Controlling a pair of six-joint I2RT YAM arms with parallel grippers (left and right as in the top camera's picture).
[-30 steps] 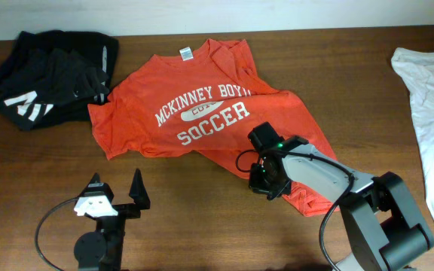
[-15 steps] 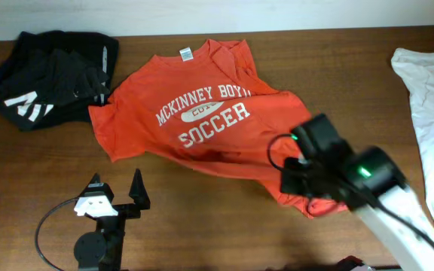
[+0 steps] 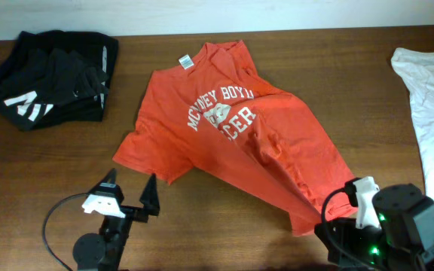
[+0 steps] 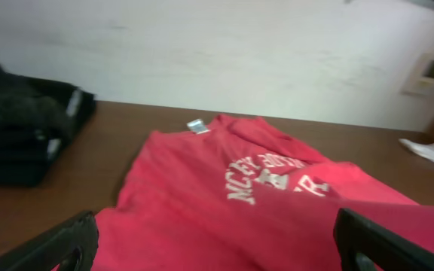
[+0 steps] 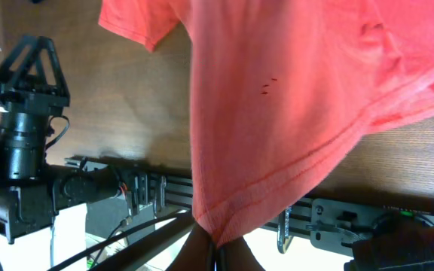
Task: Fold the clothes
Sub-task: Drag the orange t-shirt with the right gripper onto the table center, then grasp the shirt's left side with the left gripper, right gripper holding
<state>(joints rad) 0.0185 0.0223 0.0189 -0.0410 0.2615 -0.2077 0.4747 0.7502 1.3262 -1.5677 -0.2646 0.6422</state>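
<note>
The red-orange cotton T-shirt (image 3: pixel 232 143) lies in the middle of the brown wooden desk (image 3: pixel 337 60). It stretches in a slant from the far edge toward the near right corner. Its front is up, so the white printed lettering (image 3: pixel 221 111) shows, partly broken by creases. The small white neck label (image 3: pixel 184 62) is at the collar, close to the far edge. One sleeve points toward the near left side. Long folds run through the lower cloth down to one hem corner at the near right.

The right hand (image 5: pixel 218 242) is clenched on this hem corner. In the right wrist view the cloth narrows to a pinched point between its dark fingers.

The left hand (image 3: pixel 132 192) stands near the near edge, left of the middle, just in front of the sleeve. Its two black fingers are spread wide and hold nothing.

A pile of black garments with white stripes (image 3: pixel 51 75) rests in the far left corner. A plain white garment (image 3: pixel 432 105) lies along the right edge, well apart from the T-shirt.
</note>
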